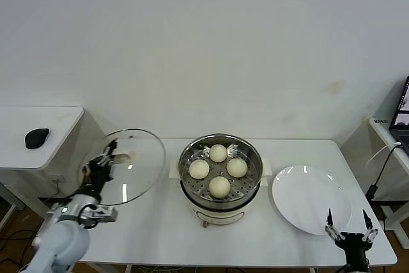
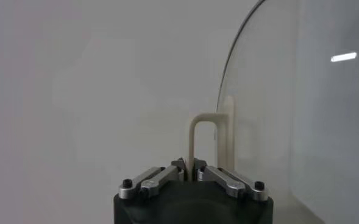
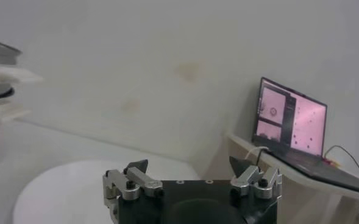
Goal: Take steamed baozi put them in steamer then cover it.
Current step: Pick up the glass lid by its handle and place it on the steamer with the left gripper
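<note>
Several cream-white steamed baozi (image 1: 218, 153) lie on the perforated tray inside the steel steamer (image 1: 186, 158) at the table's middle. The cover (image 1: 137, 161), a glass lid with a metal rim, hangs tilted in the air left of the steamer. My left gripper (image 1: 103, 160) is shut on its cream handle (image 2: 194, 139); the glass (image 2: 270, 103) fills one side of the left wrist view. My right gripper (image 1: 348, 222) stands open and empty near the table's front right corner, just in front of the plate. Its fingertips (image 3: 138, 166) show spread apart in the right wrist view.
An empty white plate (image 1: 310, 198) lies right of the steamer; it shows again as plate (image 3: 57, 189) in the right wrist view. A side table with a black mouse (image 1: 36, 137) stands at the left. A laptop (image 3: 289, 119) sits on a shelf at the right.
</note>
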Controlling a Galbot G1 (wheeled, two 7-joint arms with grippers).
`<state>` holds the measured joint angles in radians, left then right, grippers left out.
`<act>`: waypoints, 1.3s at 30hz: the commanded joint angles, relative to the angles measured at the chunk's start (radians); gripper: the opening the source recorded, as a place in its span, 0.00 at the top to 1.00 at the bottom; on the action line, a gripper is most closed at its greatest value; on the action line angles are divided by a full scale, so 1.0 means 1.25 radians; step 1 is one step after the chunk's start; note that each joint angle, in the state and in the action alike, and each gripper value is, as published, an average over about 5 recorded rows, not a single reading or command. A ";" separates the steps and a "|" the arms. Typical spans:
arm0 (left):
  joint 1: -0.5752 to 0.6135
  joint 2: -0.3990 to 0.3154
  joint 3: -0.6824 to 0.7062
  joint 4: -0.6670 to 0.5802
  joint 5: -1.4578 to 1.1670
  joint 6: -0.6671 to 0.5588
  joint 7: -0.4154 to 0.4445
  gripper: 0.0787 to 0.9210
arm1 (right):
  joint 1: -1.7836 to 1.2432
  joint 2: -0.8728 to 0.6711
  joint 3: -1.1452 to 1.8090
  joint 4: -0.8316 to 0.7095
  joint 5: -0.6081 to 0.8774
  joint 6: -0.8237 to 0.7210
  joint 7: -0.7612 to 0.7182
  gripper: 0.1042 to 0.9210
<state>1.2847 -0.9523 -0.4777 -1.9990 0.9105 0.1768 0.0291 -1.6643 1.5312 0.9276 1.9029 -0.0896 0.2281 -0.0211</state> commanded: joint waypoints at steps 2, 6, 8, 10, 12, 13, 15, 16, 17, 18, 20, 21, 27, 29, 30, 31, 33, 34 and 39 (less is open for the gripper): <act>-0.207 -0.065 0.332 -0.073 0.097 0.174 0.122 0.92 | 0.028 0.028 -0.026 -0.011 -0.089 0.002 0.010 0.12; -0.242 -0.131 0.384 -0.057 0.205 0.191 0.178 0.92 | 0.039 0.036 -0.044 -0.025 -0.118 0.001 0.014 0.12; -0.251 -0.162 0.404 -0.045 0.253 0.196 0.204 0.92 | 0.041 0.037 -0.052 -0.031 -0.123 0.001 0.016 0.12; -0.262 -0.195 0.422 -0.029 0.291 0.198 0.220 0.92 | 0.043 0.037 -0.057 -0.036 -0.126 0.002 0.016 0.12; -0.274 -0.225 0.438 -0.011 0.317 0.198 0.228 0.92 | 0.043 0.037 -0.059 -0.041 -0.128 0.003 0.016 0.12; -0.280 -0.237 0.445 0.000 0.327 0.197 0.231 0.92 | 0.044 0.037 -0.061 -0.044 -0.129 0.004 0.016 0.12; -0.290 -0.255 0.456 0.020 0.340 0.197 0.233 0.92 | 0.044 0.037 -0.063 -0.047 -0.130 0.004 0.017 0.12; -0.295 -0.263 0.460 0.030 0.344 0.197 0.234 0.92 | 0.043 0.037 -0.064 -0.048 -0.130 0.004 0.017 0.12; -0.298 -0.269 0.463 0.039 0.347 0.197 0.234 0.92 | 0.043 0.037 -0.064 -0.048 -0.130 0.004 0.017 0.12; -0.300 -0.276 0.465 0.049 0.349 0.197 0.234 0.92 | 0.043 0.037 -0.065 -0.049 -0.129 0.004 0.017 0.12; -0.304 -0.290 0.469 0.066 0.353 0.197 0.233 0.92 | 0.042 0.037 -0.063 -0.050 -0.128 0.006 0.017 0.12; -0.305 -0.297 0.470 0.075 0.355 0.196 0.232 0.92 | 0.042 0.037 -0.062 -0.050 -0.128 0.006 0.018 0.12; -0.316 -0.341 0.482 0.128 0.375 0.194 0.227 0.92 | 0.040 0.037 -0.060 -0.051 -0.125 0.010 0.021 0.12; -0.321 -0.354 0.485 0.147 0.381 0.193 0.226 0.92 | 0.040 0.037 -0.060 -0.052 -0.125 0.011 0.021 0.12; -0.322 -0.361 0.486 0.157 0.384 0.192 0.225 0.92 | 0.039 0.037 -0.060 -0.052 -0.124 0.011 0.021 0.12; -0.323 -0.367 0.487 0.166 0.387 0.192 0.224 0.92 | 0.039 0.036 -0.060 -0.052 -0.124 0.012 0.021 0.12; -0.324 -0.378 0.487 0.178 0.394 0.190 0.223 0.92 | 0.038 0.036 -0.059 -0.053 -0.123 0.013 0.021 0.12; -0.323 -0.382 0.487 0.184 0.397 0.189 0.222 0.92 | 0.038 0.036 -0.058 -0.054 -0.123 0.013 0.021 0.12; -0.322 -0.389 0.484 0.207 0.405 0.184 0.219 0.92 | 0.037 0.036 -0.057 -0.059 -0.123 0.016 0.022 0.12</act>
<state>0.8995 -1.3750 0.1063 -1.8244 1.3756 0.4040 0.2944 -1.6196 1.5746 0.8579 1.8342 -0.2384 0.2462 0.0051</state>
